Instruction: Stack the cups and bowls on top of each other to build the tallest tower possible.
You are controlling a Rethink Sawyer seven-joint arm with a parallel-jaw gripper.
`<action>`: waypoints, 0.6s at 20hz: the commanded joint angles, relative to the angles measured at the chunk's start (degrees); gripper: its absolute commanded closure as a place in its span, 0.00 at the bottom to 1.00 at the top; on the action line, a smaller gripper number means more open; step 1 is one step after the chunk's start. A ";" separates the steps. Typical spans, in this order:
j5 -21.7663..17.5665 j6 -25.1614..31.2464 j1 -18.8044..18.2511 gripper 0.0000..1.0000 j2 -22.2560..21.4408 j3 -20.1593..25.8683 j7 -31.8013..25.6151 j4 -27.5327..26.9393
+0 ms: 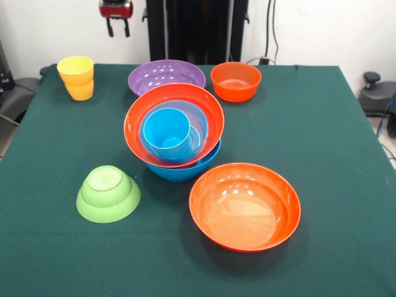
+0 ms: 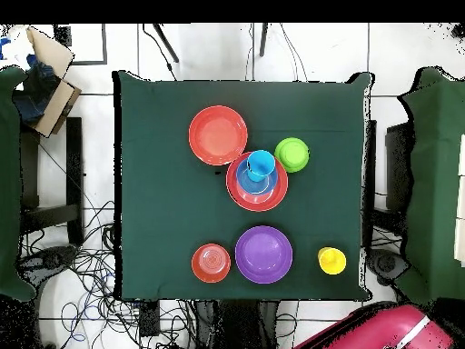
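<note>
The tower [image 1: 174, 131] stands mid-table: a large blue bowl [image 1: 185, 171] at the bottom, a large orange bowl [image 1: 213, 114] tilted in it, a medium blue bowl [image 1: 197, 120] inside that, and a sky-blue cup [image 1: 167, 131] [image 2: 260, 165] leaning on top. A second large orange bowl [image 1: 244, 206] [image 2: 218, 134] sits upright beside it. The lime green bowl [image 1: 108, 193] [image 2: 291, 154] lies upside down. Further back are the purple bowl [image 1: 166, 75], a small orange bowl [image 1: 236, 80] and the yellow cup [image 1: 76, 77]. My gripper [image 1: 118, 28] hangs open and empty, high behind the yellow cup.
A dark green cloth [image 1: 322, 136] covers the whole table. Black frames [image 1: 377, 93] stand off the table's sides. A cardboard box [image 2: 50, 82] and loose cables lie on the floor. The arm's red body [image 2: 386, 329] shows beyond the table's edge near the yellow cup [image 2: 331, 261].
</note>
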 commanded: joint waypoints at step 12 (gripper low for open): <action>1.57 8.24 -0.13 0.00 5.92 11.62 6.37 -17.55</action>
